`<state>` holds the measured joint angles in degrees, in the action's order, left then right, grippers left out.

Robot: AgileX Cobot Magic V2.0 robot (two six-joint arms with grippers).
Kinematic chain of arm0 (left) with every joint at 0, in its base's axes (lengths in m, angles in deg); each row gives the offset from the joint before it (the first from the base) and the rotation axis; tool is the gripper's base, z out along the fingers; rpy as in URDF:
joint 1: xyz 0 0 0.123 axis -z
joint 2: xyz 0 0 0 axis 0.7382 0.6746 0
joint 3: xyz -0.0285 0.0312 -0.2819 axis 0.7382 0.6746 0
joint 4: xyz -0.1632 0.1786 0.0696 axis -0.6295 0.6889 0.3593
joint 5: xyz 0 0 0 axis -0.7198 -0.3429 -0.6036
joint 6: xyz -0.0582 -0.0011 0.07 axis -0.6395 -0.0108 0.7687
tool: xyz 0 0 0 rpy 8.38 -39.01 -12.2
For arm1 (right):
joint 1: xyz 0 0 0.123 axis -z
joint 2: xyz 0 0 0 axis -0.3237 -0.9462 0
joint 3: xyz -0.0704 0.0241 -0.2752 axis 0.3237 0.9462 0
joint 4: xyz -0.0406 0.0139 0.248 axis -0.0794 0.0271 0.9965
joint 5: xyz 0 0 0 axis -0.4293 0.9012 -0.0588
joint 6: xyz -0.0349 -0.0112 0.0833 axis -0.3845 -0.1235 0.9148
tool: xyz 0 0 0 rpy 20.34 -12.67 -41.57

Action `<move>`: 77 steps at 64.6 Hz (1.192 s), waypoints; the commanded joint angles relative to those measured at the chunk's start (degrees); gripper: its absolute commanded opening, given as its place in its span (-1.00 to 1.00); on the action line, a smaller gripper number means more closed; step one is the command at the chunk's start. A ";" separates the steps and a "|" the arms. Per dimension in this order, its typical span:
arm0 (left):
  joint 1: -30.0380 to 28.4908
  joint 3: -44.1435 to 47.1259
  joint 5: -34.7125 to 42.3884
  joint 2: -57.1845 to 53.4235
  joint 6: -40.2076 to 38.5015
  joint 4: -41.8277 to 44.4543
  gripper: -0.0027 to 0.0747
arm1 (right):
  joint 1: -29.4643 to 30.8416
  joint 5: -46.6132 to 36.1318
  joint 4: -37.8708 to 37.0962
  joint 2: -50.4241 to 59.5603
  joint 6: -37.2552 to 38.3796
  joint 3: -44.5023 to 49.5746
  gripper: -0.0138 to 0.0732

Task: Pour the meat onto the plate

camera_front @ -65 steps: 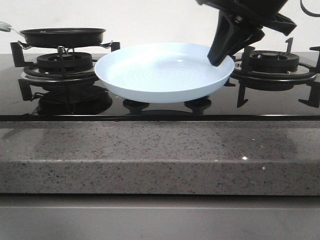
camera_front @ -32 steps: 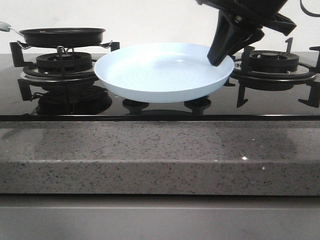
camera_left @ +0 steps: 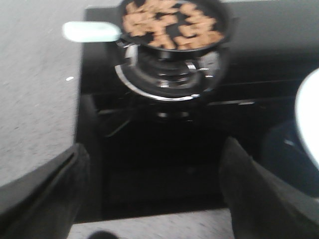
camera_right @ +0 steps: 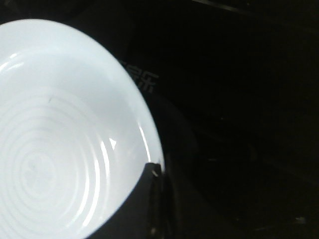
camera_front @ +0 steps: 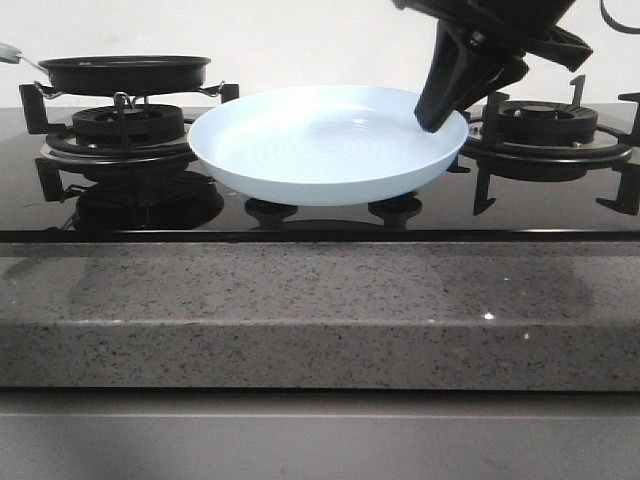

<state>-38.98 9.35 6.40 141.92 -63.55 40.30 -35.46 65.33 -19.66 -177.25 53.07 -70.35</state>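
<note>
The meat [camera_left: 172, 25] is sitting in the black pan [camera_front: 125, 72] on the far-left burner, and the plate [camera_front: 325, 150] is waiting empty, right jaws clamping its rim. Left gripper [camera_left: 154, 199], spread wide, should be squaring up on the pale handle [camera_left: 90, 31].

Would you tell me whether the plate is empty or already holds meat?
Empty: the plate shows bare ringed surface, and the meat sits in the frying pan.

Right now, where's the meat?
The meat is in the black frying pan on the far-left burner in the front view, left of the empty plate.
</note>
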 commanded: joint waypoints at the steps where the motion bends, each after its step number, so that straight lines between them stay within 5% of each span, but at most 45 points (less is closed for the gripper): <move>1: -3.20 -4.52 2.70 3.77 1.49 -2.04 0.46 | 0.00 -2.22 1.58 2.98 -0.71 -1.46 -0.82; 35: -25.21 -13.02 1.52 25.34 27.11 -51.85 0.46 | 0.00 -2.22 1.58 2.98 -0.71 -1.46 -0.82; 56: -26.12 -16.25 1.16 36.49 33.42 -71.75 0.45 | 0.00 -2.22 1.58 2.98 -0.71 -1.46 -0.82; 77: -26.12 -21.20 -1.75 45.21 34.96 -80.48 0.45 | 0.00 -2.22 1.58 2.98 -0.71 -1.46 -0.82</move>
<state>-64.95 -8.78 6.24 187.82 -29.42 -34.25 -35.46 65.33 -19.66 -177.25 53.07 -70.35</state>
